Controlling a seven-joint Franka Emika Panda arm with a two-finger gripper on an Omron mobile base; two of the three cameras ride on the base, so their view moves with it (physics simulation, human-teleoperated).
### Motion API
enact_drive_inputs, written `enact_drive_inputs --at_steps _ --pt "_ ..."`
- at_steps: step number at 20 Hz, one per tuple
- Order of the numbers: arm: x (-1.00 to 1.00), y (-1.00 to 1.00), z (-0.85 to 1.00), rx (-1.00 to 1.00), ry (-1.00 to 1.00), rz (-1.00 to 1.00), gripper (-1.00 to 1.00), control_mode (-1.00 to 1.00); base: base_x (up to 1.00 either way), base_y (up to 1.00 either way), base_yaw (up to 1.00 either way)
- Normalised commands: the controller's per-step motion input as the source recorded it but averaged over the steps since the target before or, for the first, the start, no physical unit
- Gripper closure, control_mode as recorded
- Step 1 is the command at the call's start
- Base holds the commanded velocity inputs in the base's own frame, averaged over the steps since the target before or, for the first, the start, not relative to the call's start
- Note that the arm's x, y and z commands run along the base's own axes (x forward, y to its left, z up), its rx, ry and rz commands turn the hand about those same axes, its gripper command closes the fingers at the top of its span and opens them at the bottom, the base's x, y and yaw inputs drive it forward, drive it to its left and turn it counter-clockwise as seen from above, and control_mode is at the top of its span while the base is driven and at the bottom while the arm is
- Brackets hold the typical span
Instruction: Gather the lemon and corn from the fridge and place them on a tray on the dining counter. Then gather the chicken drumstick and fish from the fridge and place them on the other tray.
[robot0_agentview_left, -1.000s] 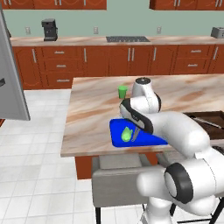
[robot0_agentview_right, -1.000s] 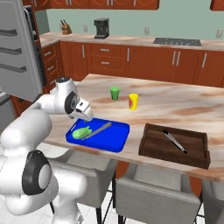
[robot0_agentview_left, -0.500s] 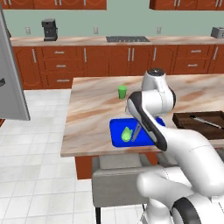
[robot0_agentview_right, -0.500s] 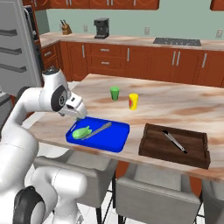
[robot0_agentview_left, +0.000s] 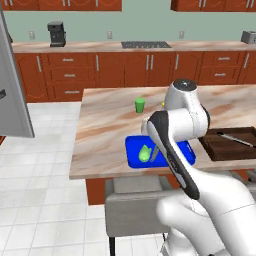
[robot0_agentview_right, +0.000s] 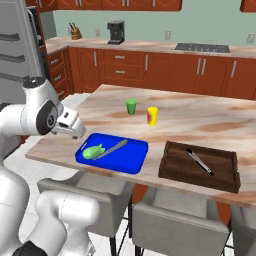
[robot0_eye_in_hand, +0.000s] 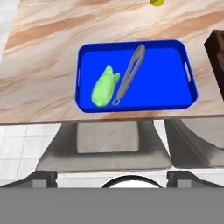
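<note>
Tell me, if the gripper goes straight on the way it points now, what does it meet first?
Probably the blue tray, near the corn and tongs lying in it; the gripper looks open, but depth is unclear.

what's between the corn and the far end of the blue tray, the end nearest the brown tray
In the hand view, grey tongs lie just beside the corn on the blue tray. Past them the tray floor is bare up to that end.

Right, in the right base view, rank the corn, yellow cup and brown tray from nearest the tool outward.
1. Corn, on the blue tray, just right of the tool.
2. Yellow cup, mid-counter, farther right.
3. Brown tray, far right end.
</note>
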Motion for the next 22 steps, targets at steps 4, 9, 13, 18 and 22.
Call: enact_drive_inputs --at_steps 4,9,13,18,22 --pt "-0.17 0.12 -0.11 -0.06 -0.03 0.03 -1.0 -1.0 0.0 0.0 0.0" --pt "0.0 0.0 0.0 0.0 0.0 0.0 -1.0 1.0 -0.46 0.7 0.0" --pt "0.0 0.0 0.0 0.0 0.0 0.0 -1.0 1.0 -0.46 1.0 0.0" --pt "0.0 0.0 0.0 0.0 0.0 0.0 -1.0 1.0 -0.17 1.0 0.06" --pt "0.0 0.0 0.0 0.0 0.0 0.0 -1.0 1.0 0.05 1.0 0.1"
